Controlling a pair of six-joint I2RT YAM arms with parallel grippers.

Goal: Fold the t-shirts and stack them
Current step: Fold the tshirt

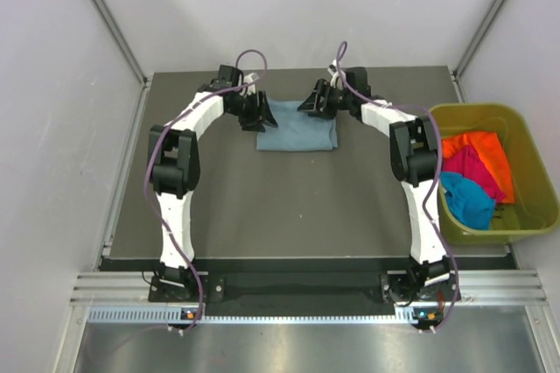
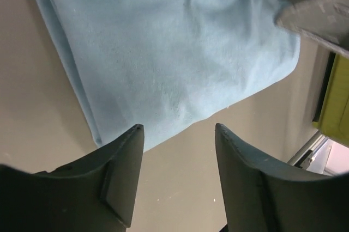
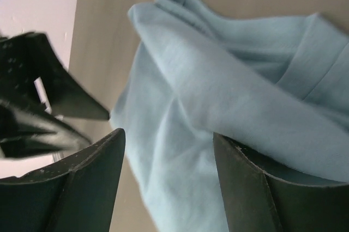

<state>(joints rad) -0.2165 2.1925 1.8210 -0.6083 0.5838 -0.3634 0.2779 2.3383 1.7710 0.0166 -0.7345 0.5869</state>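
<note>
A grey-blue t-shirt [image 1: 296, 128] lies folded into a rectangle at the far middle of the table. My left gripper [image 1: 261, 115] hovers at its near left corner. In the left wrist view that gripper [image 2: 178, 128] is open, with only bare table between the fingers and the shirt [image 2: 163, 41] just beyond the tips. My right gripper [image 1: 313, 102] is at the shirt's far right corner. Its jaws [image 3: 168, 133] stand open over rumpled cloth [image 3: 229, 79], and a fold rests across one finger [image 3: 256, 188]. Orange [image 1: 477, 150], magenta [image 1: 472, 172] and turquoise [image 1: 465, 200] t-shirts lie in a bin.
An olive-green bin [image 1: 490, 115] stands at the table's right edge. White walls and metal frame posts enclose the table on three sides. The other arm's gripper shows at the edge of each wrist view.
</note>
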